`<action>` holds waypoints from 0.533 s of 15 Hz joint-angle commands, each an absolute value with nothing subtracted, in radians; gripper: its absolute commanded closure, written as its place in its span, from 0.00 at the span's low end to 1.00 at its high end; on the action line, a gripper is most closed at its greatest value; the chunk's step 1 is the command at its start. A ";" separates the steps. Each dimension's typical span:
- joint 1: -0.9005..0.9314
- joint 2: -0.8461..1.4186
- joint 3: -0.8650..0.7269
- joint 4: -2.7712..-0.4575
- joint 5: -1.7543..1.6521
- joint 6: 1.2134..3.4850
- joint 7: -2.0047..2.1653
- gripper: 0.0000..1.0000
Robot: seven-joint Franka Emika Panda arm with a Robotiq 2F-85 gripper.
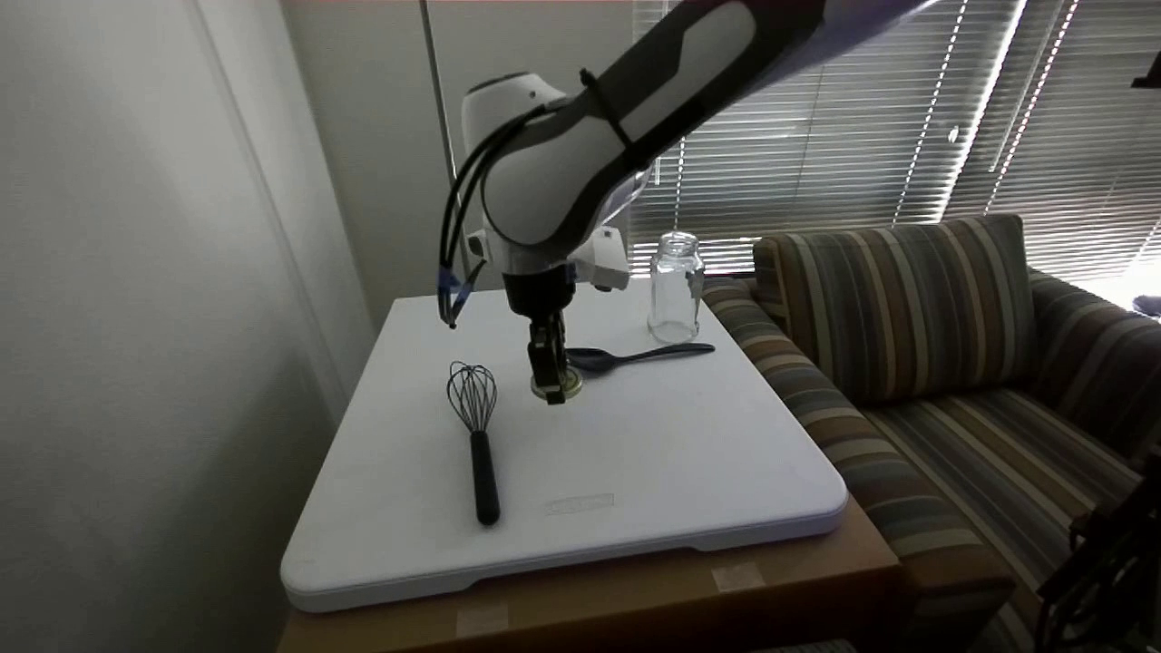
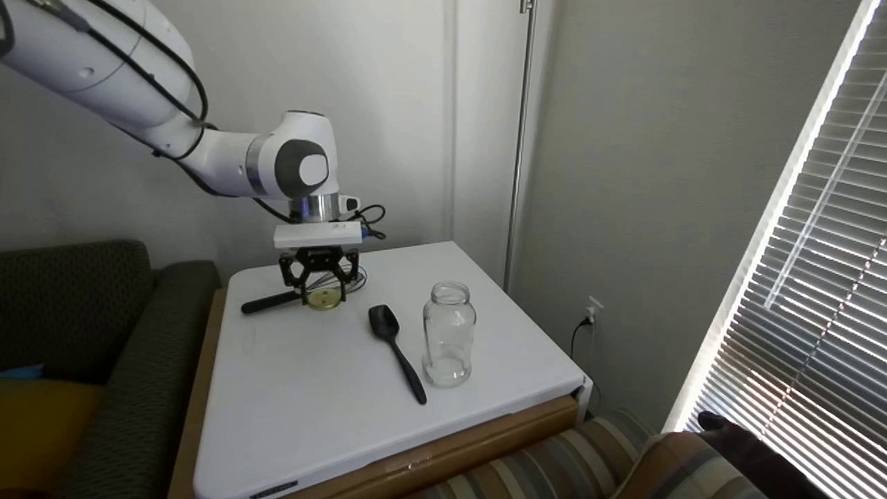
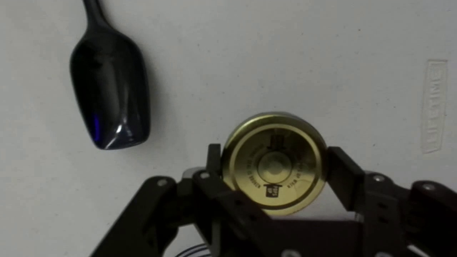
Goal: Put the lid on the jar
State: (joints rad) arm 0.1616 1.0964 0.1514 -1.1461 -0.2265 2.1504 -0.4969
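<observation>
A glass jar (image 1: 676, 295) is waiting and its gold lid (image 3: 275, 166) is being pinched

The counter (image 1: 671, 472) is holding up everything around the lid. In an exterior view, a whisk (image 1: 481, 449) is lying at eight o'clock from the lid, and the jar is standing at two o'clock.

No food or drink is showing inside the clear jar, and nothing is covering its mouth. I am picturing hard glass, easy to crack, so only a soft push is making sense.

The end effector (image 2: 323, 301) is pinching the lid. In the wrist view its pads (image 3: 214, 157) are touching the rim at nine and three o'clock, with no gap showing. Whether the lid is resting on the counter or hanging just above it, I cannot tell.

The lid is looking like thin metal, so I am expecting it to be light, stiff and a bit slippery. Its sides, right across the middle, are looking like the best place for holding on; off the middle, it could be tipping.
</observation>
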 commanded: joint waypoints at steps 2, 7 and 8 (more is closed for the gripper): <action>0.154 0.967 0.128 -1.210 -0.264 2.089 -0.536 0.52; 0.126 0.897 0.106 -1.182 -0.277 2.012 -0.594 0.52; 0.119 0.884 0.100 -1.176 -0.276 1.993 -0.603 0.52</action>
State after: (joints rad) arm 0.1445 0.9441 0.1120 -1.1520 -0.2642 2.0415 -0.5593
